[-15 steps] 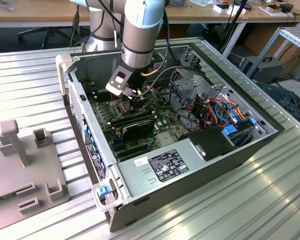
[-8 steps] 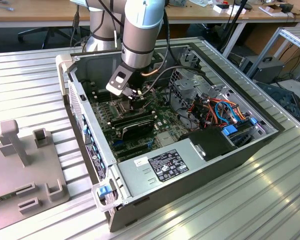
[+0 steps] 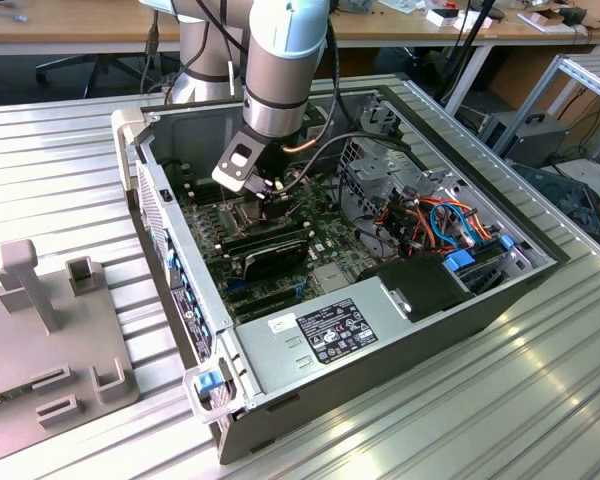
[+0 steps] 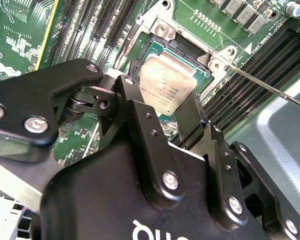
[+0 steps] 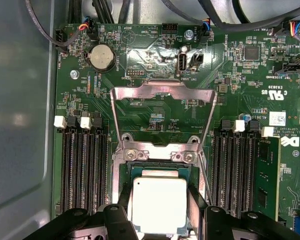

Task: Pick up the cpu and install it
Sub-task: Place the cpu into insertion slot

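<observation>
Clearly, the black two-fingered gripper (image 5: pixel 161 194) is working low inside the open grey metal computer case (image 3: pixel 400 330), directly over the square dark processor socket (image 5: pixel 160 168) on the green motherboard (image 5: pixel 155 60). Its jaws seem to be closing on the small flat square cpu with a pale grey-tan metal face (image 5: pixel 159 210), with one black finger (image 5: pixel 125 199) pressing on each of two opposite edges. The chip is sitting inside the outline of the socket. I cannot tell whether it is already resting on the contacts or hanging just above them. The hinged silver metal frame (image 5: pixel 162 95) is lying open, folded away from the socket, so nothing is covering the seat.

In my judgement, the step in hand is the seating of the chip. To do it well, the arm should be moving straight down only, keeping the chip level and never sliding it sideways, because the contacts below are probably delicate. The grip should be staying light and even.

The cpu (image 4: pixel 167 85) is facing with its metal side up, towards the wrist cameras. Being square, it is not showing a real long axis. In the first wrist view its edges are running parallel to the socket walls and to the long black memory slots (image 5: pixel 82 170) on both sides.
</observation>
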Robot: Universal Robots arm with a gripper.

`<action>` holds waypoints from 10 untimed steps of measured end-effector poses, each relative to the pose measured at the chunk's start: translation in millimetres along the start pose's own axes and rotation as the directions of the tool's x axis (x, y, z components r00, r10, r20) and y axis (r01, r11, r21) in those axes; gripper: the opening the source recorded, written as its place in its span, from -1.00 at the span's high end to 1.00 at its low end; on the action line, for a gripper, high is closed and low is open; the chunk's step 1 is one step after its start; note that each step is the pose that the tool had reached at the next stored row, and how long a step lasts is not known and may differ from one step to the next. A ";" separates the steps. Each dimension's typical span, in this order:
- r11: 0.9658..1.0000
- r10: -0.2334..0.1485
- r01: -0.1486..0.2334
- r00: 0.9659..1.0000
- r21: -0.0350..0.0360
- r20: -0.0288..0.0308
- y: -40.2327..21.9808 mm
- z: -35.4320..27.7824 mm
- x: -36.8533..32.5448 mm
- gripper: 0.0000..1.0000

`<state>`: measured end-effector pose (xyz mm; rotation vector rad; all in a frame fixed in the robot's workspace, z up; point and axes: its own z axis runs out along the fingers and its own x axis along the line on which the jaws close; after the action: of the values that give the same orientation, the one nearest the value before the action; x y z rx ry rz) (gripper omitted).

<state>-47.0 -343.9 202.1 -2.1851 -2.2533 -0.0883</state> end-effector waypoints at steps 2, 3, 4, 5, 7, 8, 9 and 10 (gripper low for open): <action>1.000 0.000 0.000 1.000 0.000 0.000 0.0 0.3 0.0 -0.07; 1.000 0.000 0.000 1.000 0.000 0.000 0.0 0.3 0.0 -0.07; 1.000 0.000 0.000 1.000 0.000 0.000 0.0 0.3 0.0 -0.07; 1.000 0.000 0.000 1.000 0.000 0.000 0.1 0.5 0.3 -0.07; 1.000 0.000 0.000 1.000 0.000 0.000 0.0 0.4 0.4 -0.07; 1.000 0.000 0.000 1.000 0.000 0.000 0.0 0.4 0.6 -0.07; 1.000 0.000 0.000 1.000 0.000 0.000 0.0 0.4 0.6 -0.07; 1.000 0.000 0.000 1.000 0.000 0.000 0.0 0.4 0.6 -0.07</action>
<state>-47.0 -343.3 201.8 -2.1850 -2.2535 -0.0884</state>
